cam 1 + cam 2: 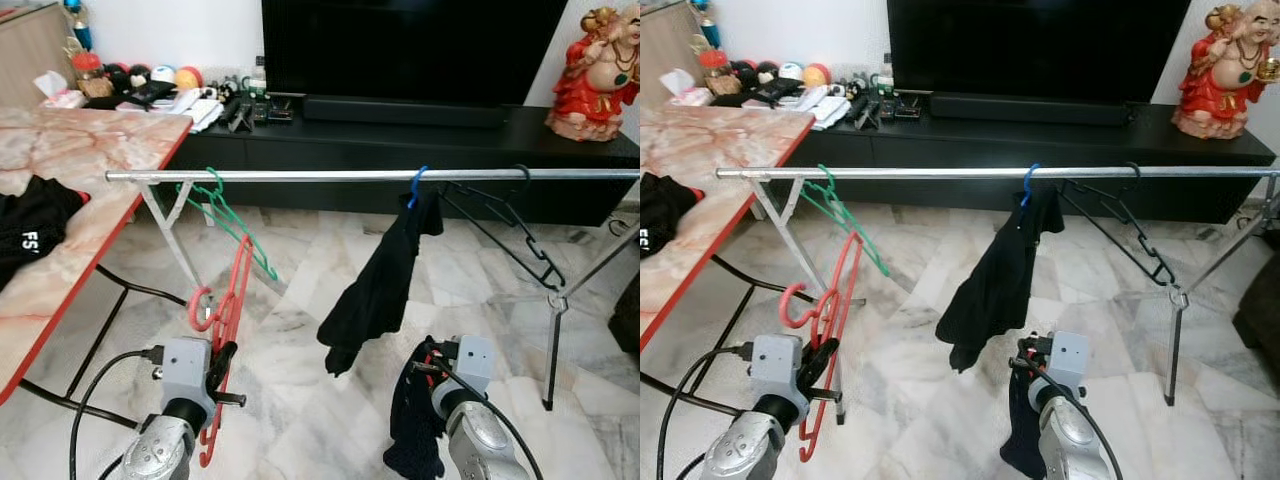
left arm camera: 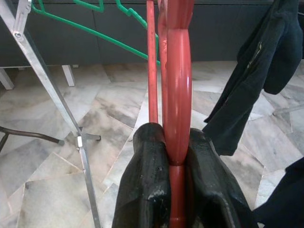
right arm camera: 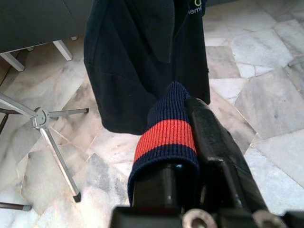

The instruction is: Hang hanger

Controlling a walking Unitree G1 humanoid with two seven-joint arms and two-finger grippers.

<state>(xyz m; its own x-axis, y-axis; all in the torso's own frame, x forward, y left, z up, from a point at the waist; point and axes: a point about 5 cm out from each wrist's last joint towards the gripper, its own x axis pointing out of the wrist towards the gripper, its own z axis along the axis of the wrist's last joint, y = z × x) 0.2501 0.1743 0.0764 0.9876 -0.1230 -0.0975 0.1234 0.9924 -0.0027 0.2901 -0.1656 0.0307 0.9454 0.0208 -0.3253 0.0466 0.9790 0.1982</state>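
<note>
My left gripper (image 1: 222,362), low in the left of the frame, is clamped on the red hanger (image 1: 228,320), which stands upright below the rail (image 1: 350,175) with its hook clear of the bar. My right gripper (image 3: 183,142), bottom centre-right, pinches a dark garment (image 3: 166,130) with a red stripe. On the rail I see a green hanger (image 1: 225,215), a hung black garment (image 1: 385,280) and a black hanger (image 1: 500,225).
</note>
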